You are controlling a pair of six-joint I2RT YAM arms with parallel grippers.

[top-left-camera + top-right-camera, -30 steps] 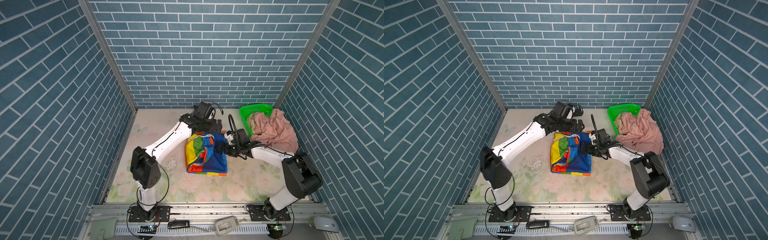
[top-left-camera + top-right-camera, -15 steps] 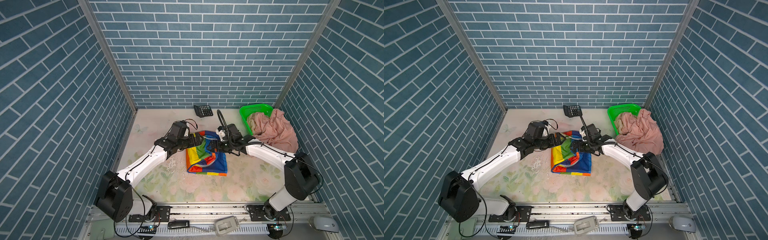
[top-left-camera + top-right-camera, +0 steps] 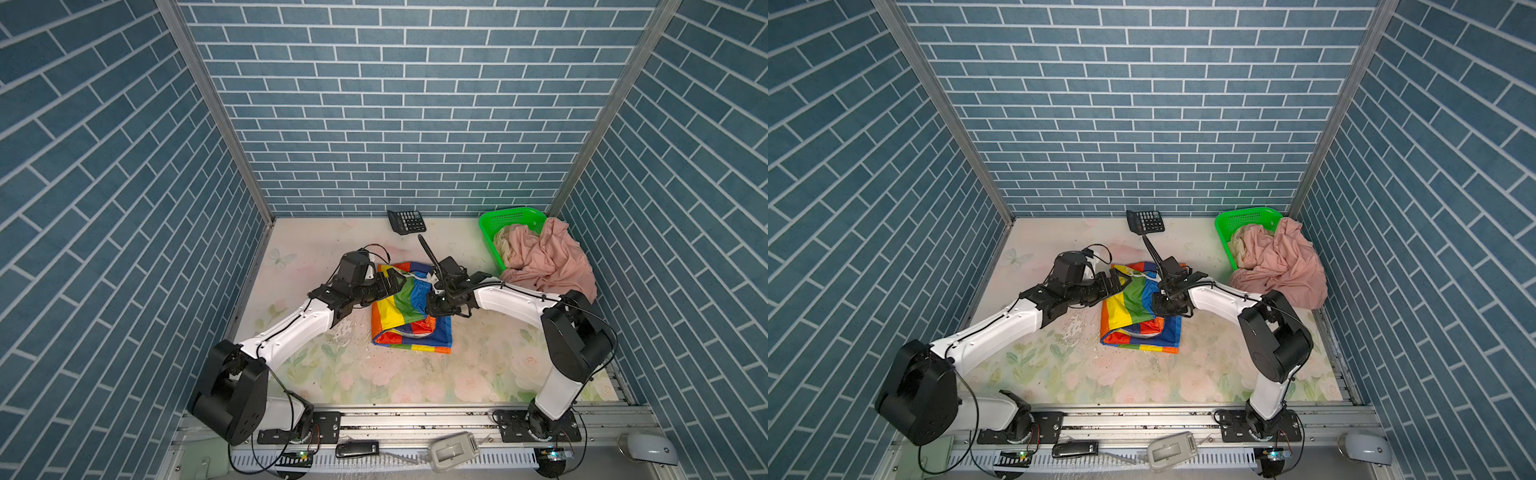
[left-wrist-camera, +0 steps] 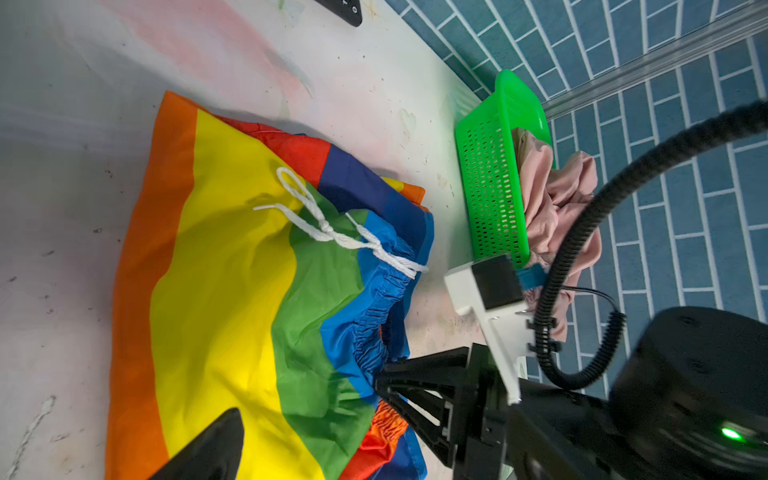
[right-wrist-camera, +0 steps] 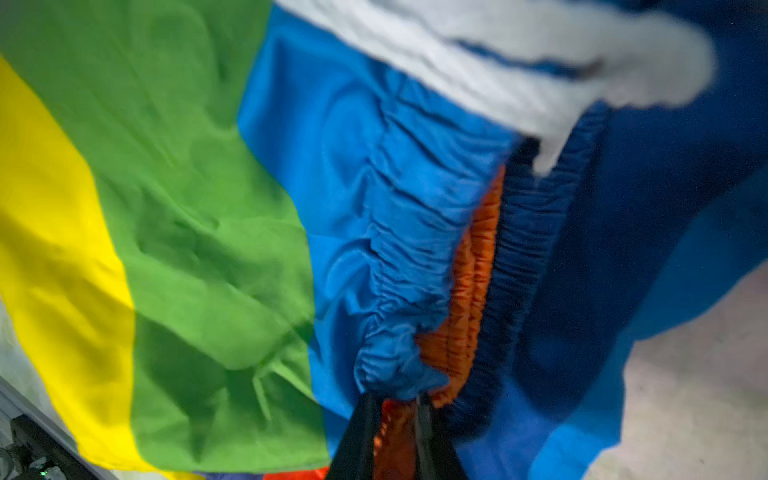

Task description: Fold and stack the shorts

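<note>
The rainbow-striped shorts lie crumpled mid-table, white drawstring on top. My right gripper is shut on their gathered blue and orange waistband, which the left wrist view shows from the side. At the shorts' left edge my left gripper is open and holds nothing; one finger hangs over the yellow stripe. The pink shorts spill out of the green basket. Beige shorts lie inside it.
A black calculator lies at the back wall, behind the shorts. The basket stands in the back right corner against the brick wall. The flowered table shows bare in front of the shorts.
My left arm swung from the back of the table down to the shorts' left edge, uncovering the calculator. My right gripper closed on the waistband and shifted slightly frontward.
</note>
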